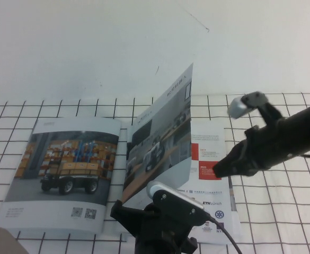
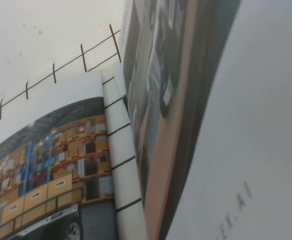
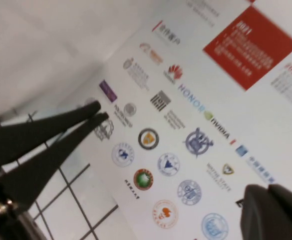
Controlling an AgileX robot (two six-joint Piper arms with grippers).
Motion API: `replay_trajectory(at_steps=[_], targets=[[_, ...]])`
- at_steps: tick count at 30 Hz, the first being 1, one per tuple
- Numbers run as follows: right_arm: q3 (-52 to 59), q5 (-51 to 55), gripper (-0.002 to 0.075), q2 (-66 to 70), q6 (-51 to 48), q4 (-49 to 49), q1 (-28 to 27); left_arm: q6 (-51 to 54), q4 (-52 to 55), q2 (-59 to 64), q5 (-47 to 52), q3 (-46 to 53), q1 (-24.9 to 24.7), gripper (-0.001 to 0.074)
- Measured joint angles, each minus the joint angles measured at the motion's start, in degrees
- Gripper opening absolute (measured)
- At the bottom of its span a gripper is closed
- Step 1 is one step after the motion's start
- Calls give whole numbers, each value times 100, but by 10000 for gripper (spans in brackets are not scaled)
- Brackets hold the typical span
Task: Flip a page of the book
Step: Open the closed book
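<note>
The book [image 1: 64, 159] lies open on the gridded table, with the warehouse vehicle sheet flat on the left. The page [image 1: 162, 137] with the classroom photo stands nearly upright over the spine. It fills the right half of the left wrist view [image 2: 155, 100], and its white reverse shows in the right wrist view [image 3: 46, 50]. My left gripper [image 1: 118, 211] is at the page's lower edge, its thin black fingers [image 3: 93, 107] closed together on the sheet. My right gripper [image 1: 217, 171] is shut and empty, its tip [image 3: 268, 192] just above the red-squares-and-logos page [image 3: 185, 125], to the right of the lifted page.
The table [image 1: 282, 211] is white with a black grid and meets a white wall at the back. The left arm's body [image 1: 168, 217] sits at the front centre, overlapping the book's lower edge. The right arm [image 1: 287, 137] reaches in from the right.
</note>
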Motion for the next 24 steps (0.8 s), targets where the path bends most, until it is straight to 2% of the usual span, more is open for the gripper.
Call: replay_trajectory(at_steps=[6,15,18,24], targets=[[96,-659,1,782,3,-236,707,59,0,0,136,0,0,-2],[31,-714,1,1087,355,-442,775,981,-43,0,720,0,127,-2],[19,-701,1,1091,368,-444,775,1194,-261,0,743,0,399,-2],[19,-688,1,1100,376,-454,775,1615,-780,0,743,-4,1288,-2]])
